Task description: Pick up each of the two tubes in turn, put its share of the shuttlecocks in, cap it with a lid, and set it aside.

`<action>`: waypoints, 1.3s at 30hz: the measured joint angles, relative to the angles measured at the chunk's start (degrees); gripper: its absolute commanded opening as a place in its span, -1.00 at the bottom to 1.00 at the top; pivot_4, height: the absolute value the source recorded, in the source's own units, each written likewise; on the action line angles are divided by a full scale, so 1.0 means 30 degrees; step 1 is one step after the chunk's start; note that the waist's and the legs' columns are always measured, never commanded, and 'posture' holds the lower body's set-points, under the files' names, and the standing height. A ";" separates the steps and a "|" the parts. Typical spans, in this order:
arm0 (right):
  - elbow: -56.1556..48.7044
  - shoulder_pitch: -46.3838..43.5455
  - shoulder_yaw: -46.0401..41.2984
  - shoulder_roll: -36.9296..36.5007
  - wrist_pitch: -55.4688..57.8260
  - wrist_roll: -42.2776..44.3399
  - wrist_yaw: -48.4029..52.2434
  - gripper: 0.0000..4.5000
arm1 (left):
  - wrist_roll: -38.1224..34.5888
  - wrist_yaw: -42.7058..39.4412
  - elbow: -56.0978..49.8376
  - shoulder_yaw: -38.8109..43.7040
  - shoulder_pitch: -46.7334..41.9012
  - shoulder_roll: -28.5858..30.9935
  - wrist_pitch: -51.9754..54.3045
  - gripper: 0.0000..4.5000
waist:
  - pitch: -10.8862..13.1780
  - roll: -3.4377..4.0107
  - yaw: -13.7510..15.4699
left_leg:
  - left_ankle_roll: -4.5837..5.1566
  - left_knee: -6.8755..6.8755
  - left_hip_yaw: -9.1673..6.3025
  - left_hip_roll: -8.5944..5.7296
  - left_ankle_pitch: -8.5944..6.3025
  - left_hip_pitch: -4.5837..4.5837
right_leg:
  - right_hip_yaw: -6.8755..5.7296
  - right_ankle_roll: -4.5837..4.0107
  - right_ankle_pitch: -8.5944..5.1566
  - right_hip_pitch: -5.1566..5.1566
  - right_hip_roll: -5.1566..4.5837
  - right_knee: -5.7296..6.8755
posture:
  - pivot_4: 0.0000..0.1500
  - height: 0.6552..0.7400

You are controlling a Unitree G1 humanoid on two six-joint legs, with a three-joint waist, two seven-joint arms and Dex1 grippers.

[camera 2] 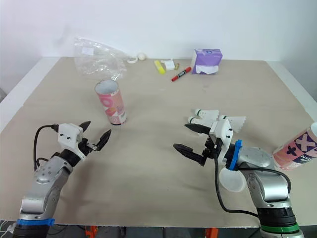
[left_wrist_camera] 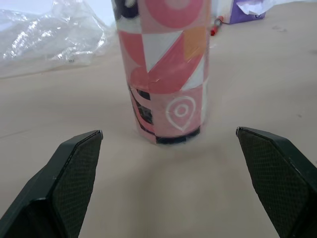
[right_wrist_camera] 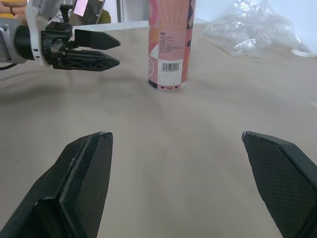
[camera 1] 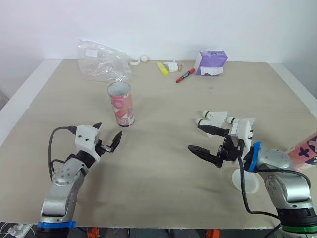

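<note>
Left eye view: pink tube (camera 1: 120, 103) stands upright, uncapped.

Bright, even, diffuse light falls from above over the pale desk (camera 1: 163, 158), whose surface reads matt. The white wall (camera 1: 208, 25) behind it is close to washed out. Shadows are faint and soft-edged. The upright tube (camera 1: 121, 103) casts only a small dim patch round its base, which the left wrist view shows as a greyish smudge on the desk. The crumpled plastic bag (camera 1: 101, 62) carries small white glints. In the head views the desk's edges run straight.
</note>
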 measured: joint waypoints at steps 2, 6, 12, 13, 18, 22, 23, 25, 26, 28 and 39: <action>0.0000 -0.0162 0.0033 0.0186 0.0015 0.0005 -0.0006 0.99 | -0.0182 -0.0425 0.0931 0.0155 -0.0608 0.0072 -0.0145 1.00 | 0.0000 -0.0001 -0.0001 | 0.0000 -0.0001 -0.0001 0.0000 0.0000 0.0000 | -0.0001 0.0011 0.0007 -0.0003 0.0002 0.0001 | 1.00 1.00; 0.0009 -0.0360 0.0188 0.0426 0.0188 0.0104 0.0063 0.99 | -0.0871 -0.1565 0.2745 0.0128 -0.2182 0.0059 -0.0163 1.00 | 0.0004 -0.0008 0.0014 | -0.0006 0.0001 -0.0008 -0.0001 0.0005 -0.0007 | -0.0005 0.0010 0.0014 -0.0004 0.0008 0.0000 | 1.00 1.00; 0.0062 -0.0494 0.0496 0.0534 0.0146 0.0056 0.0089 0.99 | -0.1224 -0.3216 0.4945 -0.0203 -0.3930 0.0064 -0.0152 1.00 | 0.0004 -0.0009 -0.0002 | -0.0006 -0.0010 -0.0005 0.0000 0.0003 -0.0007 | -0.0003 0.0035 0.0017 -0.0007 0.0006 -0.0001 | 1.00 1.00; 0.0119 -0.0492 0.0496 0.0558 0.0075 0.0045 0.0103 0.99 | -0.1204 -0.3366 0.5159 -0.0312 -0.4056 0.0065 -0.0153 1.00 | 0.0004 -0.0009 -0.0005 | -0.0006 -0.0014 -0.0005 0.0001 0.0002 -0.0010 | -0.0004 0.0033 0.0018 -0.0012 0.0009 0.0000 | 1.00 1.00; 0.0621 -0.0478 0.0496 0.0649 -0.0450 -0.0169 0.0213 0.99 | -0.0937 -0.3679 0.6405 -0.0581 -0.4773 0.0077 -0.0239 1.00 | 0.0004 -0.0009 -0.0005 | -0.0006 -0.0010 -0.0006 0.0001 0.0003 -0.0010 | -0.0003 0.0038 0.0024 -0.0008 0.0007 0.0000 | 1.00 1.00; 0.0819 -0.0339 0.0497 0.0706 -0.0799 -0.0335 0.0388 0.99 | -0.0221 -0.3640 0.7841 -0.0655 -0.5695 0.0169 -0.0796 1.00 | 0.0004 -0.0010 -0.0003 | -0.0007 0.0001 -0.0006 0.0000 0.0004 -0.0012 | -0.0003 0.0047 0.0035 -0.0005 0.0007 0.0000 | 1.00 1.00; 0.0824 -0.0274 0.0497 0.0722 -0.0873 -0.0347 0.0403 0.99 | -0.0087 -0.3625 0.8089 -0.0658 -0.5867 0.0176 -0.0984 1.00 | 0.0004 -0.0009 -0.0002 | -0.0007 0.0001 -0.0007 0.0000 0.0004 -0.0012 | -0.0003 0.0047 0.0035 -0.0004 0.0008 0.0000 | 1.00 1.00; 0.0892 -0.0253 0.0497 0.0729 -0.0952 -0.0366 0.0418 0.99 | 0.0108 -0.3638 0.8543 -0.0702 -0.6197 0.0171 -0.1226 1.00 | 0.0004 -0.0009 0.0000 | -0.0007 0.0000 -0.0008 0.0000 0.0004 -0.0011 | -0.0004 0.0047 0.0035 -0.0004 0.0008 0.0000 | 1.00 1.00; 0.0987 -0.0249 0.0497 0.0728 -0.1015 -0.0377 0.0429 0.99 | 0.0201 -0.3644 0.8798 -0.0720 -0.6362 0.0161 -0.1331 1.00 | 0.0004 -0.0009 0.0000 | -0.0007 -0.0001 -0.0008 0.0000 0.0004 -0.0011 | -0.0004 0.0045 0.0035 -0.0004 0.0008 0.0000 | 1.00 1.00; 0.1297 -0.0193 0.0497 0.0732 -0.1293 -0.0563 0.0449 0.99 | 0.0408 -0.3673 0.9758 -0.0757 -0.6991 0.0103 -0.1654 1.00 | 0.0004 -0.0009 0.0000 | -0.0007 0.0000 -0.0008 0.0000 0.0004 -0.0014 | -0.0003 0.0047 0.0036 -0.0005 0.0008 0.0000 | 1.00 1.00; 0.1437 0.0006 0.0497 0.0790 -0.1684 -0.0754 0.0414 0.99 | 0.1363 -0.4233 1.4540 -0.1293 -0.9766 -0.0016 -0.3935 1.00 | 0.0006 -0.0012 -0.0003 | -0.0007 0.0000 -0.0010 -0.0003 0.0004 -0.0021 | -0.0004 0.0053 0.0038 -0.0010 0.0010 0.0000 | 1.00 1.00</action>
